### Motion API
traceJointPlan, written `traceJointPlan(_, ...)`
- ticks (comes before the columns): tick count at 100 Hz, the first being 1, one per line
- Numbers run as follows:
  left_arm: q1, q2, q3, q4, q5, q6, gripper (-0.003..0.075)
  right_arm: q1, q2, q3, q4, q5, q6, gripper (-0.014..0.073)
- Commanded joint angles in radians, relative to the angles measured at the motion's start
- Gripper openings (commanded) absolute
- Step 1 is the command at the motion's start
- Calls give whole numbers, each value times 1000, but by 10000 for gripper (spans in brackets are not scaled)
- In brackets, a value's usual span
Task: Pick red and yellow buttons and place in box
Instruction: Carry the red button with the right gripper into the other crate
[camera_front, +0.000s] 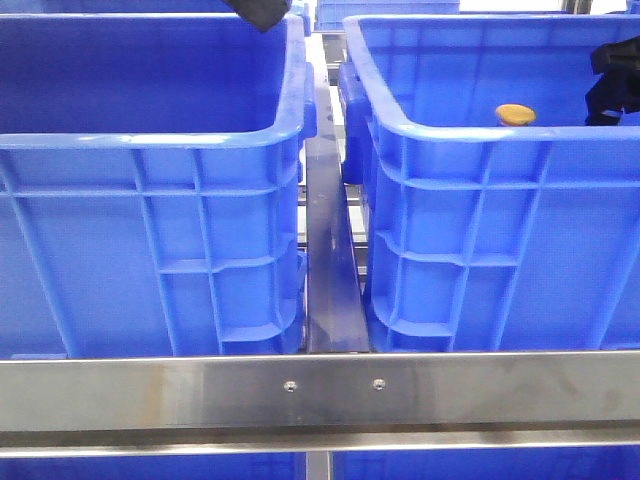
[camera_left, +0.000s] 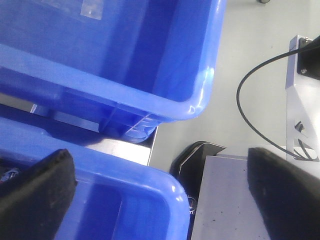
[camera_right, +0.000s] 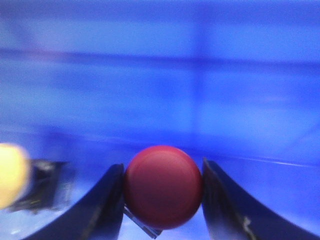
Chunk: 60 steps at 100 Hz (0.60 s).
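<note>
Front view: two glossy ribbed blue crates stand side by side; a yellow button (camera_front: 515, 114) sits inside the right crate (camera_front: 470, 200), near the right pincer (camera_front: 612, 85).

Left wrist view: the left pincer (camera_left: 165, 192) spreads wide, empty, above a crate rim.

Right wrist view: fingers clamp the smooth domed red button (camera_right: 163, 186); best lift straight, squeezing evenly, since the dome could slip.

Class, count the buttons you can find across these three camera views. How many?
2. The red button sits between the right gripper fingers, inside a blue crate. The yellow button lies in that crate nearby. Others may be hidden below the rims.
</note>
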<state>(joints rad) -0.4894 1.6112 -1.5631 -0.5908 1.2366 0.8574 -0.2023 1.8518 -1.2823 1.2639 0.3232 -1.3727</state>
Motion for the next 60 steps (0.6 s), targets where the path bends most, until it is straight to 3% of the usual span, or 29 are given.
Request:
traceJointPlan(1, -1, -37, -32, -55, 31, -11, 651, -1, -41, -37, 33, -17, -18, 232)
traceJointPlan(28, -1, -37, -32, -55, 31, -11, 651, -2, -31, -38, 34, -43, -18, 249)
traceJointPlan(60, -1, -37, -32, -55, 31, -14, 651, -2, -29, -38, 34, -25, -18, 516)
